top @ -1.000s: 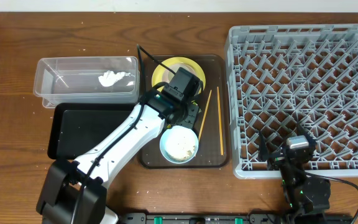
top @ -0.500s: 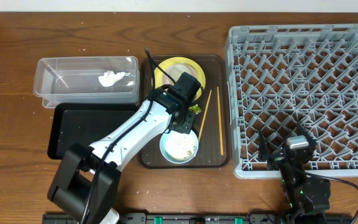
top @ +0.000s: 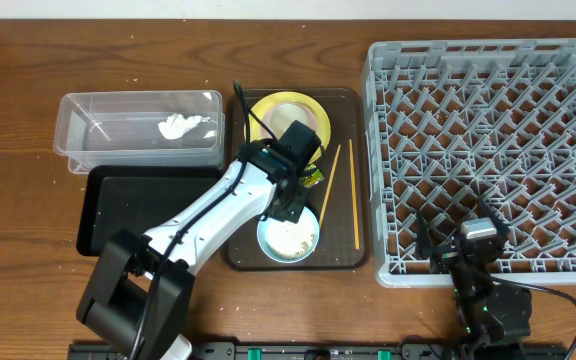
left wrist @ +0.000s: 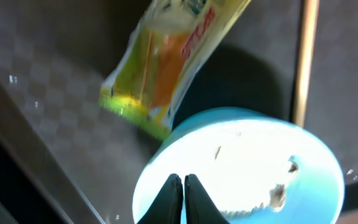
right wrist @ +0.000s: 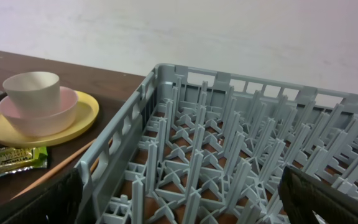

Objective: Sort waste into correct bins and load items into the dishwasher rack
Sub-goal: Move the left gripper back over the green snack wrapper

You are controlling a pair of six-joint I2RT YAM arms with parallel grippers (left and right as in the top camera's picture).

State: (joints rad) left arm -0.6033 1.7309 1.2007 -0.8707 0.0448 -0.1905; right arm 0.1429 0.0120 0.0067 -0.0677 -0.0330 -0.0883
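From where I stand, everything turns on the small yellow-green snack wrapper (top: 314, 177) and the left gripper (top: 294, 207). Taking the far edge of the table as 12 o'clock, the wrapper lies flat on the dark brown serving tray (top: 343, 262), just beside the gripper's tips at about 1 o'clock. In the left wrist view its long axis slants from roughly 7 to 1 o'clock, and its near corner sits close to the rim of the light blue bowl (left wrist: 241, 168). The left gripper's jaws are pressed together, tip against tip, right over that bowl's white inside. I can see nothing between them, and the wrapper is clear of them, so to my eye they are closed on air. I'd say they need to part and shift towards 1 o'clock before any pinch can land on the wrapper. The left arm is much the nearer of the two. The right gripper (top: 479, 240) sits well away at 4 o'clock, at the near edge of the large square grey plastic dishwasher rack (top: 488, 150), jaws spread wide and holding nothing. The shallow black rectangular tray (top: 138, 210) and the clear plastic rectangular tub (top: 88, 150) wait at 9 to 10 o'clock.
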